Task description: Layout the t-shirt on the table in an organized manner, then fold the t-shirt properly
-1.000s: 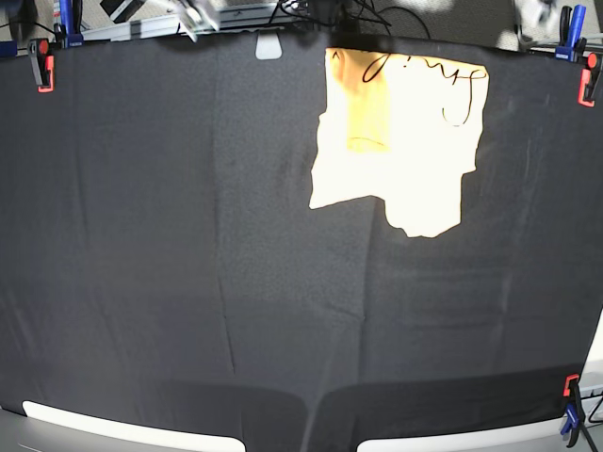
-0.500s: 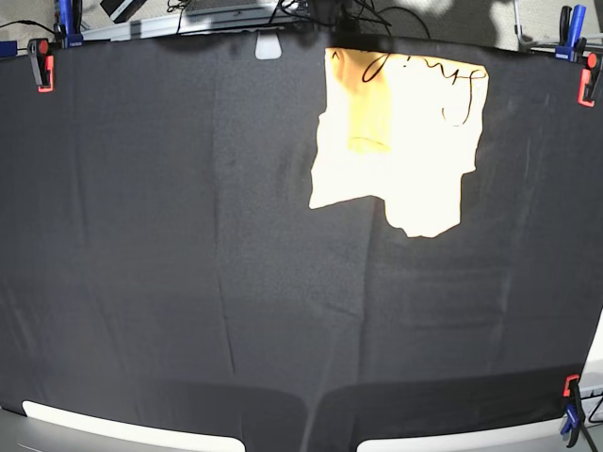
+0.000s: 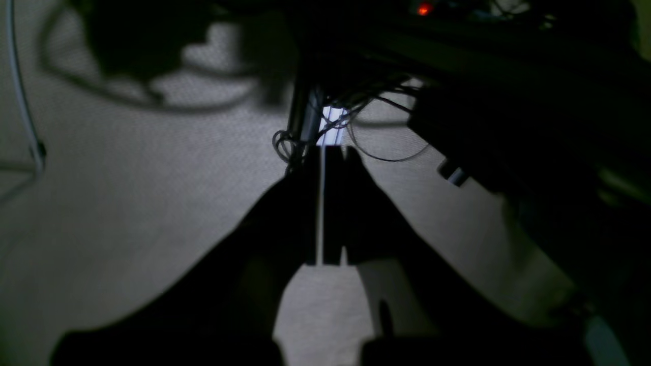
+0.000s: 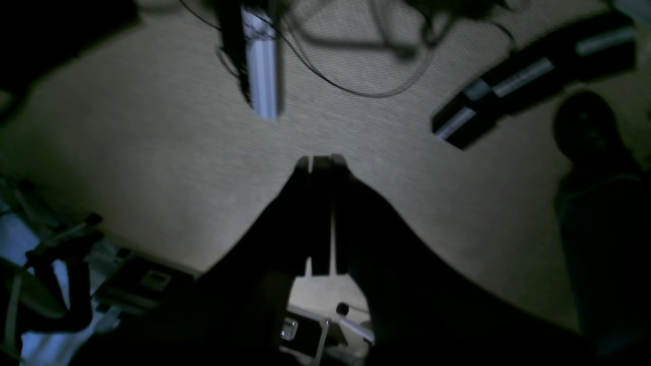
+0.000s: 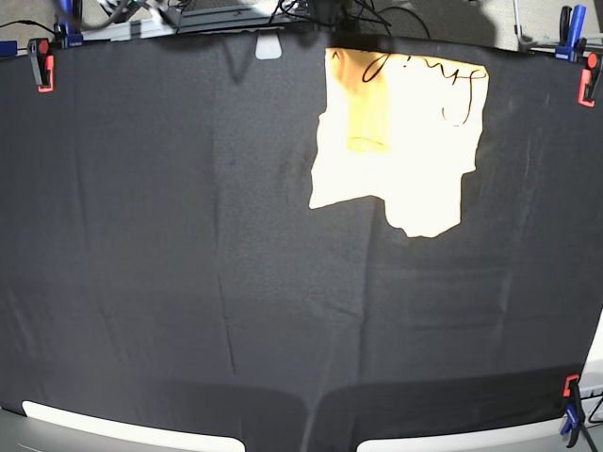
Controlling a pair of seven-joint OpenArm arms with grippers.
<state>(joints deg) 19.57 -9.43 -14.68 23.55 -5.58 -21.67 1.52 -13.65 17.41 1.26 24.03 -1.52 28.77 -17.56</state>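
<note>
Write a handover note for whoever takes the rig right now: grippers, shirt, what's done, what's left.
Left gripper: shut, empty, above the carpet floor off the table.
Right gripper: shut, empty, also over the floor.
Pale orange-yellow cloth t-shirt: folded into a compact, uneven bundle at the far edge of the black-cloth-covered table, right of centre in the base view.
Done: a fold of some kind.
Left: possibly tidying the ragged edges.
</note>
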